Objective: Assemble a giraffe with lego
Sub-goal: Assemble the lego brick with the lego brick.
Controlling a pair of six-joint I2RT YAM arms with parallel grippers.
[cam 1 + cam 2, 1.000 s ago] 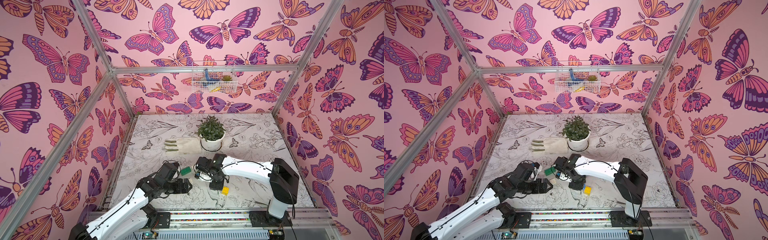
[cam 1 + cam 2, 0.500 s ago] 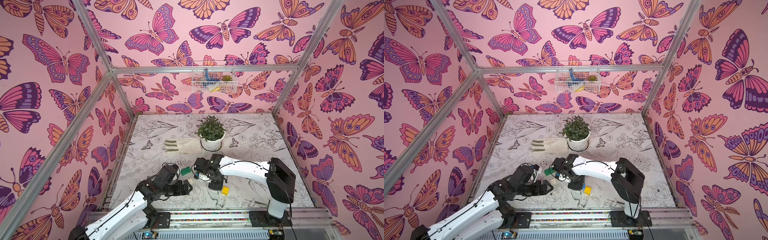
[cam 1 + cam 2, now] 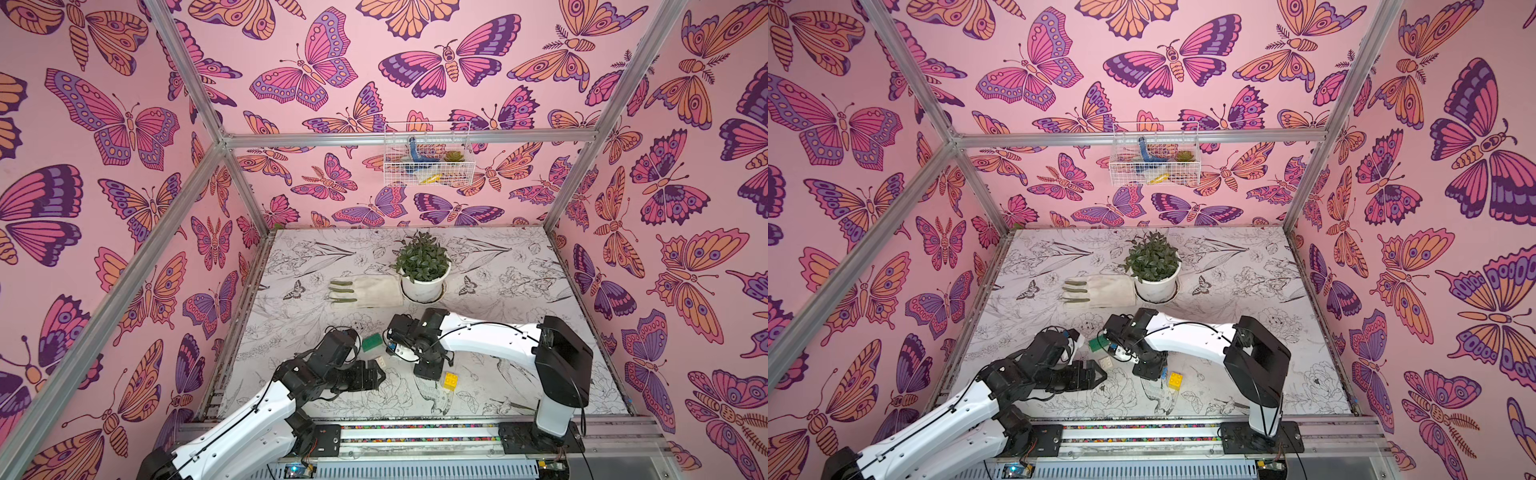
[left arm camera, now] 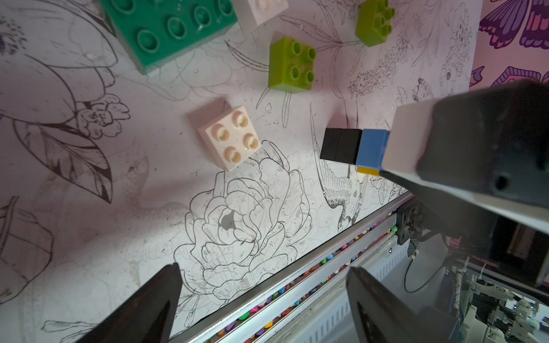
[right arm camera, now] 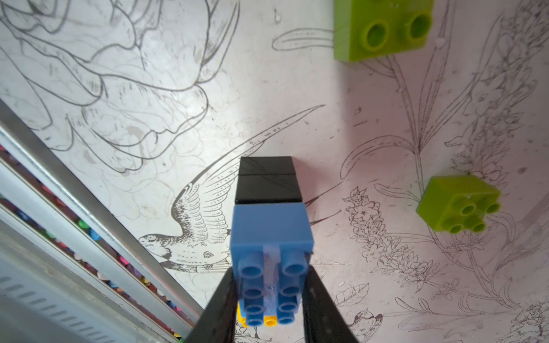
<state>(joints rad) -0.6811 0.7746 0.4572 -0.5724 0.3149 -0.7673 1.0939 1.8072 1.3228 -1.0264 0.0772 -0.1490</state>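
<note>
One black leg (image 5: 267, 181) joined the blue brick (image 5: 271, 225) clamped by the right gripper (image 5: 270, 297); the left gripper (image 4: 264, 282) gaped, a lime brick (image 4: 292, 63) likely next.

Left arm (image 3: 249, 419) stretches low and forward, wrist near level, left gripper (image 4: 263, 267) spread wide and holding nothing, pointing toward the right arm (image 3: 486, 340), which folds inward with its wrist tipped down and right gripper (image 5: 270, 282) clamped on the blue brick (image 5: 271, 225).
</note>
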